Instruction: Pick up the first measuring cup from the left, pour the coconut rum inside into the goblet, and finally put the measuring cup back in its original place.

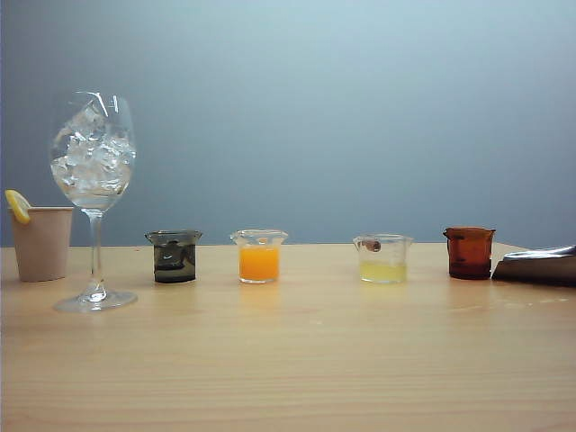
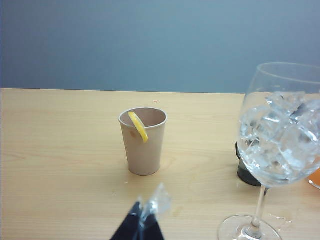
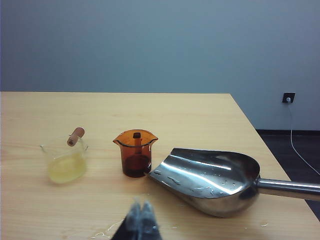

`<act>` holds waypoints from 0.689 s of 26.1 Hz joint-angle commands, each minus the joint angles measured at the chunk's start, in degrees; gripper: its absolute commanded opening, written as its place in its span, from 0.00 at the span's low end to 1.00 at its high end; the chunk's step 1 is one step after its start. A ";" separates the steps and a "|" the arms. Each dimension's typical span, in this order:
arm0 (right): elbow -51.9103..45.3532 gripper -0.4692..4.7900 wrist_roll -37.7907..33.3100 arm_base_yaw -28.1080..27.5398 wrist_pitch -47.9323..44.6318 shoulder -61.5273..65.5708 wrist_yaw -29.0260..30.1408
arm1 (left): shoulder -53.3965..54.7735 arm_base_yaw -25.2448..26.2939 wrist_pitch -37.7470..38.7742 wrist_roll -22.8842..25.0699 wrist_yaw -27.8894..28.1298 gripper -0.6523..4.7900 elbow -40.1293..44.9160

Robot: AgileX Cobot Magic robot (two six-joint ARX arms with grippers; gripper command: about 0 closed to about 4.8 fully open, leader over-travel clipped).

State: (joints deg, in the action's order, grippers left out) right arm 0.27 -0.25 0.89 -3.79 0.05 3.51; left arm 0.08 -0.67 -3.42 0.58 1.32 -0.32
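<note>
Left pincer (image 2: pixel 145 212): tips together, empty, well above tabletop (image 1: pixel 297 360), near beige paper cup (image 2: pixel 143 140) with lemon slice (image 2: pixel 138 126). Right pincer (image 3: pixel 141 212): tips together, empty, near amber-brown beaker (image 3: pixel 135 152) and steel scoop (image 3: pixel 210 180).

Row along tabletop, left to right in exterior view: paper cup, goblet (image 1: pixel 93 180) holding ice cubes (image 1: pixel 92 153), first measuring cup (image 1: pixel 174 256) with coconut rum (image 1: pixel 175 263), clear beaker with orange liquid (image 1: pixel 259 256), clear beaker with pale yellow liquid (image 1: pixel 383 259), amber-brown beaker, scoop.

First measuring cup: upright, just right of goblet foot, not touching. Beakers standing apart. Scoop bowl just beside amber-brown beaker.
</note>
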 commanded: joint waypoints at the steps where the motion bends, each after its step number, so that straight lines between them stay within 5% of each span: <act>1: 0.00 0.08 -0.09 0.00 -1.14 0.04 -1.05 | 0.02 0.07 -0.52 0.26 -0.02 0.11 -0.22; 11: 2.36 0.08 -0.20 0.07 0.48 0.04 -1.53 | 0.02 0.07 -3.19 -2.14 0.39 0.11 -1.33; 18: 12.61 0.08 -0.50 0.28 4.94 1.49 -2.47 | 0.28 0.07 6.49 -5.88 4.13 0.11 -11.63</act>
State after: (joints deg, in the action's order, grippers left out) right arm 11.35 -0.40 1.15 1.08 0.75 1.26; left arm 0.10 -0.64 0.71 -4.80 4.86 -9.93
